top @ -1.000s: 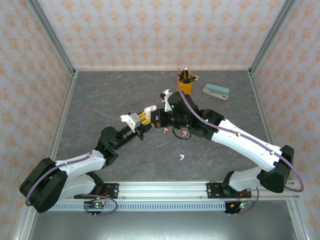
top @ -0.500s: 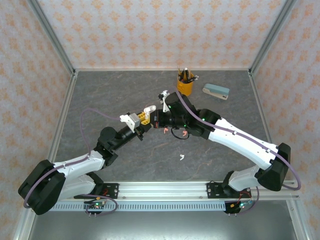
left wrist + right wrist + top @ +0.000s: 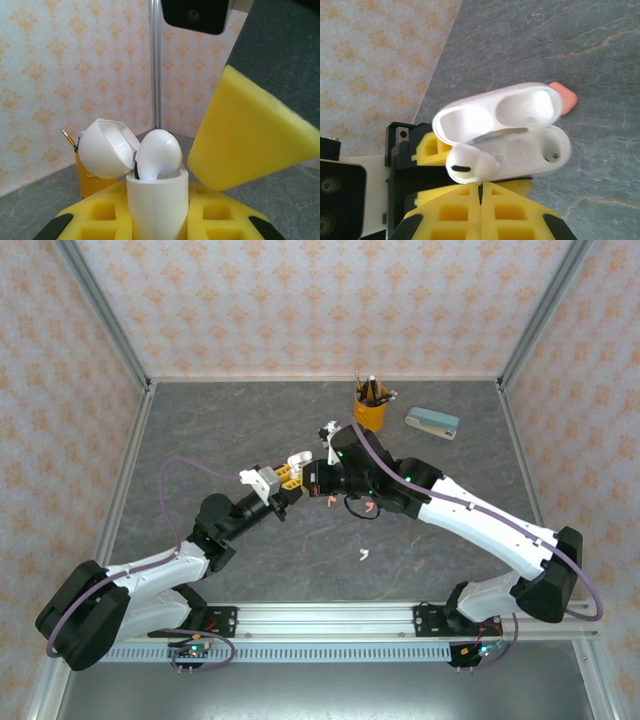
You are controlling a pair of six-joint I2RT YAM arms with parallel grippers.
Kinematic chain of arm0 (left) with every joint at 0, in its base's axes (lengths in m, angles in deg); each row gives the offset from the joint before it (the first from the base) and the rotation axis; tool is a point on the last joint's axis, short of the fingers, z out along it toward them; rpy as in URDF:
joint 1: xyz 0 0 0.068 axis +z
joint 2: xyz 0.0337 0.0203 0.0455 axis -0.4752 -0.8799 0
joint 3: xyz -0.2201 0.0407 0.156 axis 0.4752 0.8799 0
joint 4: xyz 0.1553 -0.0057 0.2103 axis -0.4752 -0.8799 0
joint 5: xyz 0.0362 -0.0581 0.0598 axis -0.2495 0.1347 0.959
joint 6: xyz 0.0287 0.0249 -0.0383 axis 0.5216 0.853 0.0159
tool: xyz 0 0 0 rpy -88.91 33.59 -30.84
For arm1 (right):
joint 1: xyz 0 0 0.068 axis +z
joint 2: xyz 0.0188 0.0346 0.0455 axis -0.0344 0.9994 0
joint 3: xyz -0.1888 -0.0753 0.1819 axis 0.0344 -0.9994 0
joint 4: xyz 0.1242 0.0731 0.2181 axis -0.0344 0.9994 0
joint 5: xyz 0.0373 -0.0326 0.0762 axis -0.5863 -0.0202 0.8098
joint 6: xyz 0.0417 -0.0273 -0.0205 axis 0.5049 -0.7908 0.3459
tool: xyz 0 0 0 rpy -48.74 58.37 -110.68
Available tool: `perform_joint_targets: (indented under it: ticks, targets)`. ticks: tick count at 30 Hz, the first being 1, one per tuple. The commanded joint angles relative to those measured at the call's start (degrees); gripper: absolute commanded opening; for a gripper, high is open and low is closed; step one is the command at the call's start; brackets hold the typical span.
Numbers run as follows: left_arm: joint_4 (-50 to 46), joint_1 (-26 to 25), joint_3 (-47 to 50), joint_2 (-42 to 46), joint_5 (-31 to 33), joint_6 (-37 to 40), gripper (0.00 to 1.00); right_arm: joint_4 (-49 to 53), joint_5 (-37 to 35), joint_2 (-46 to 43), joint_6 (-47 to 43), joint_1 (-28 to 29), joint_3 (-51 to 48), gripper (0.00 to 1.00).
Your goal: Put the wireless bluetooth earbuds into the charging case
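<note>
My left gripper [image 3: 289,476] [image 3: 157,220] is shut on a white charging case [image 3: 298,458] [image 3: 156,200] [image 3: 525,157] and holds it above the table with its lid [image 3: 105,147] [image 3: 500,112] open. One white earbud [image 3: 159,154] [image 3: 470,166] sits in one socket; the other socket [image 3: 552,150] is empty. My right gripper [image 3: 312,483] [image 3: 481,192] is shut, its yellow tips right against the case beside the seated earbud. Two salmon-pink earbuds [image 3: 331,500] [image 3: 368,506] lie on the table under the right arm, one showing as a pink earbud [image 3: 564,95] beyond the case. Another white earbud [image 3: 363,555] lies nearer the front.
A yellow cup [image 3: 371,412] [image 3: 90,175] with pens stands at the back of the grey table. A teal and white block [image 3: 432,422] lies to its right. Patterned walls close in the table on three sides.
The right arm has shifted slightly towards the case. The left arm and the case have stayed where they were.
</note>
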Motion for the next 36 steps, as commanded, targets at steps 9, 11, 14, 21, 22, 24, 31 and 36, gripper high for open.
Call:
perform_joint_targets:
  ticks: [9, 11, 14, 21, 22, 24, 31, 36]
  targets:
    - [1.6, -0.7, -0.2, 1.4, -0.2, 1.3, 0.00, 1.5, -6.4, -4.2, -1.9, -0.7, 1.4, 0.00]
    - [1.5, -0.7, -0.1, 1.5, -0.2, 1.3, 0.00, 1.7, -6.1, -3.3, -2.2, -0.7, 2.5, 0.00]
    - [1.0, -0.7, 0.0, 1.8, 0.3, 1.4, 0.00, 1.7, -7.0, -3.6, -2.0, -0.7, 2.1, 0.00]
    - [1.7, -0.7, 1.5, 3.0, 3.7, 2.3, 0.00, 8.0, -20.6, -11.0, 5.1, -0.7, -8.3, 0.19]
    - [1.7, -0.7, 1.7, 3.2, 4.3, 2.6, 0.00, 9.7, -22.6, -11.9, 6.7, -0.7, -10.2, 0.26]
    - [1.6, -0.7, 2.1, 3.8, 5.5, 3.1, 0.00, 12.9, -26.2, -12.9, 10.1, -0.6, -14.4, 0.46]
    - [1.8, -0.7, 2.6, 4.7, 7.7, 3.7, 0.00, 19.1, -30.2, -10.8, 22.6, -0.6, -25.6, 0.71]
    - [2.0, -0.7, 3.6, 5.3, 8.7, 3.8, 0.00, 18.7, -28.6, -7.3, 28.5, -0.7, -29.7, 0.75]
